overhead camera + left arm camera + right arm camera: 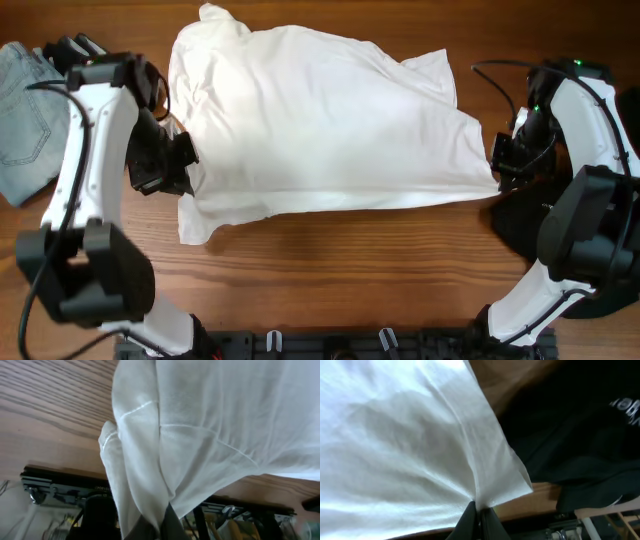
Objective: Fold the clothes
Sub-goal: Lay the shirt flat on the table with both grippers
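White shirt: The big white shirt (320,125) lies spread across the middle of the wooden table (350,270). I see no black bars on the side that faces up. It looks bumpy, with a loose flap hanging down at its front left corner.

My left claw: My left claw (185,165) is pinched tight on the left edge of the shirt. In my left wrist view the cloth (150,460) bunches up and runs down into my fingers.

My right claw: My right claw (497,165) is pinched tight on the right corner of the shirt. In my right wrist view the corner (505,480) comes to a point just to the right of my fingers.

Black garment: A black garment (580,430) with small white letters lies just beside that corner, on my right. It waits for its turn.

Jeans: Some blue jeans (25,110) lie at the far left of the table, apart from the shirt.

Step now: I think I am holding both sides so I can pull the shirt flat or make a fold.

How to do it well: I should move both claws together, at the same speed. I should keep the cloth a little tight so it does not sag.

Watch out: My left claw holds only a thin bit, so some could slip. My right corner could drag onto the black garment.
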